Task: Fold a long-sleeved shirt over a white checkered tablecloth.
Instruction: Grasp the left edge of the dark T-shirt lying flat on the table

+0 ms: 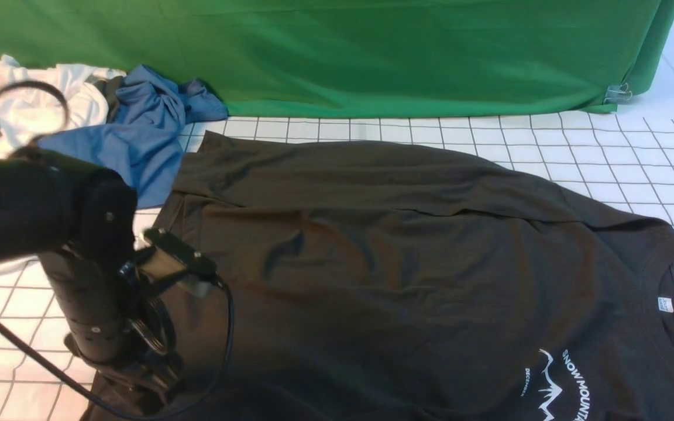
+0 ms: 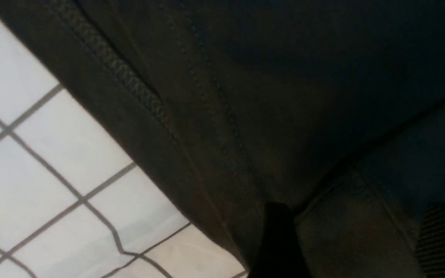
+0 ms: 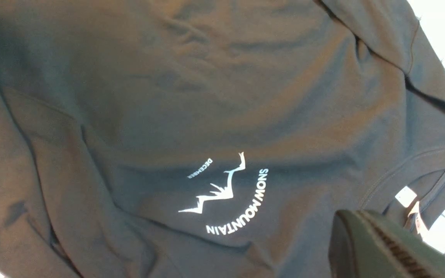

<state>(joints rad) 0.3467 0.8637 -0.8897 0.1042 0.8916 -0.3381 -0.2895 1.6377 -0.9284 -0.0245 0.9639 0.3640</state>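
We see our left tool [image 2: 361, 239] spread open, holding nothing, with the long-sleeved shirt [image 2: 245, 96] hem beneath it; our right tool [image 3: 377, 239] is closed tight, empty, above the shirt.

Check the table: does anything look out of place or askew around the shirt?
Yes. A crumpled blue garment and white garment are heaped at the far left of the tablecloth, the blue one right against the long-sleeved shirt's corner. The shirt also lies skewed to the grid, with a raised crease across it.
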